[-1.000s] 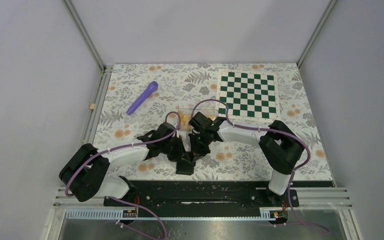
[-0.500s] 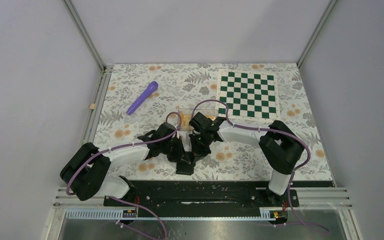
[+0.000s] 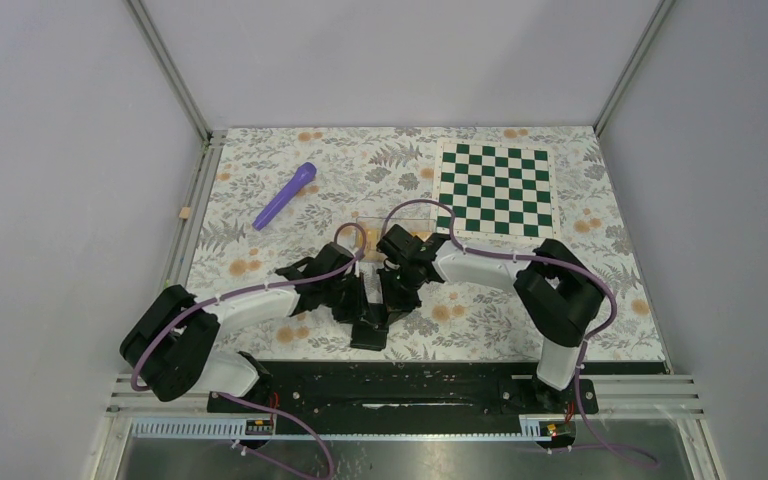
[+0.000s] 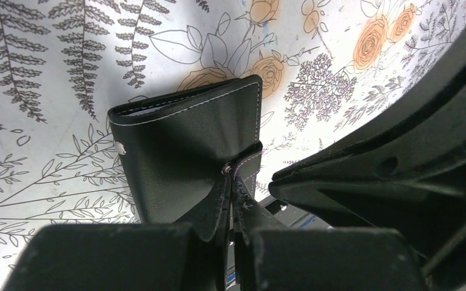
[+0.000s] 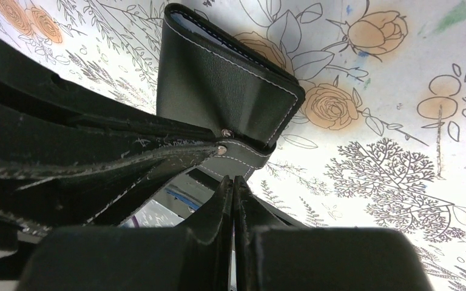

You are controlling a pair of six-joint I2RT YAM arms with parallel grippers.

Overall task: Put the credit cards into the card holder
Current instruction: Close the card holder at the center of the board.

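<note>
The card holder (image 3: 369, 334) is a black wallet lying folded on the floral mat near the front edge. It also shows in the left wrist view (image 4: 185, 151) and the right wrist view (image 5: 224, 82). Its snap tab (image 5: 243, 156) sticks out from one edge. My left gripper (image 4: 233, 185) is shut, pinching the tab's end at the snap. My right gripper (image 5: 233, 180) is shut with nothing between its fingers, its tips just under the tab. The two grippers meet tip to tip above the wallet. Orange credit cards (image 3: 419, 236) peek out behind the right wrist, mostly hidden.
A clear plastic box (image 3: 378, 222) sits just behind the two wrists. A purple marker-like object (image 3: 285, 195) lies at the back left. A green and white chessboard (image 3: 495, 187) lies at the back right. Metal frame rails run along the left side and front.
</note>
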